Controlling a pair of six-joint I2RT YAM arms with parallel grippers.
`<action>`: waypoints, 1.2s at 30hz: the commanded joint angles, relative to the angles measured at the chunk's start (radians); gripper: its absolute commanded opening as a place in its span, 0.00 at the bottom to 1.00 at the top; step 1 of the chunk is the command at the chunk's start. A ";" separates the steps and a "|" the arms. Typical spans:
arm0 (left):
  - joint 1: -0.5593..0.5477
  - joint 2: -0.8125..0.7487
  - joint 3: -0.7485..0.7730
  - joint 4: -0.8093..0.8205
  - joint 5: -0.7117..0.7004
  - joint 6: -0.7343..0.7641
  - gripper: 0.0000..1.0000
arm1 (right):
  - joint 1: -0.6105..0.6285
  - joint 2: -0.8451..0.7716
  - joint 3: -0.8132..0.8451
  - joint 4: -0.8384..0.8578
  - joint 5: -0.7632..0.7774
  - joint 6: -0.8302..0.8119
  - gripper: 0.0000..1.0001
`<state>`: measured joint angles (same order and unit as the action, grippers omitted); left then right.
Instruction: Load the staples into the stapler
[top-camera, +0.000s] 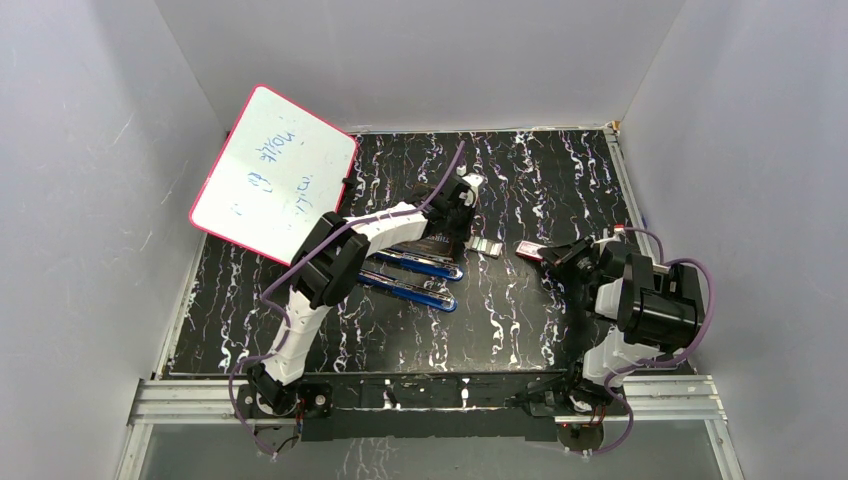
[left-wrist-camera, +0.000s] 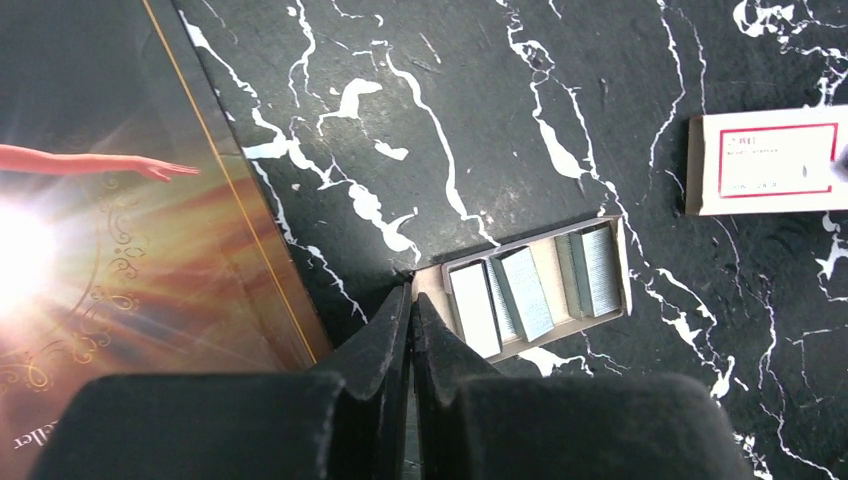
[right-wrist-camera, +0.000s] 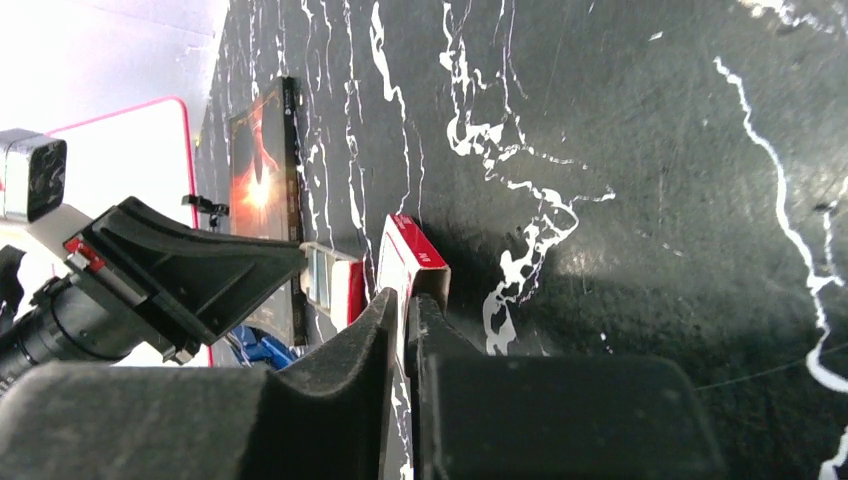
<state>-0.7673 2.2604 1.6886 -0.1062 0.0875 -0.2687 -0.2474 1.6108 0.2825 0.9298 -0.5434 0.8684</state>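
The staples (left-wrist-camera: 525, 292) are silvery strips lying in a small open cardboard tray (left-wrist-camera: 553, 285) on the black marbled table. In the top view the staples (top-camera: 487, 245) are at the centre. My left gripper (left-wrist-camera: 412, 298) is shut, its tips at the tray's left end; whether it pinches the wall I cannot tell. The blue stapler (top-camera: 415, 275) lies opened out beside the left arm, left of the tray. My right gripper (right-wrist-camera: 405, 298) is shut on one wall of the red-and-white box (right-wrist-camera: 405, 260), which is tilted just right of the tray. That box (left-wrist-camera: 765, 162) also shows from the left wrist.
A dark book with an orange sunburst cover (left-wrist-camera: 110, 270) lies immediately left of the left gripper (top-camera: 466, 238). A pink-edged whiteboard (top-camera: 275, 175) leans at the back left. Grey walls enclose the table on three sides. The right gripper (top-camera: 545, 256) sits near the right side.
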 joint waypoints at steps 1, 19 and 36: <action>0.003 -0.042 0.017 -0.023 0.067 0.003 0.04 | -0.004 -0.037 0.053 -0.075 0.038 -0.065 0.22; 0.005 -0.230 0.018 0.027 -0.024 0.016 0.66 | -0.004 -0.580 0.253 -0.760 0.457 -0.308 0.59; 0.062 -0.655 -0.472 0.445 -0.433 -0.406 0.99 | 0.360 -0.576 0.576 -0.823 0.706 -0.015 0.98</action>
<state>-0.7227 1.7168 1.3590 0.1123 -0.2829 -0.5797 -0.0051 1.0039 0.7517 0.0677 -0.0044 0.7422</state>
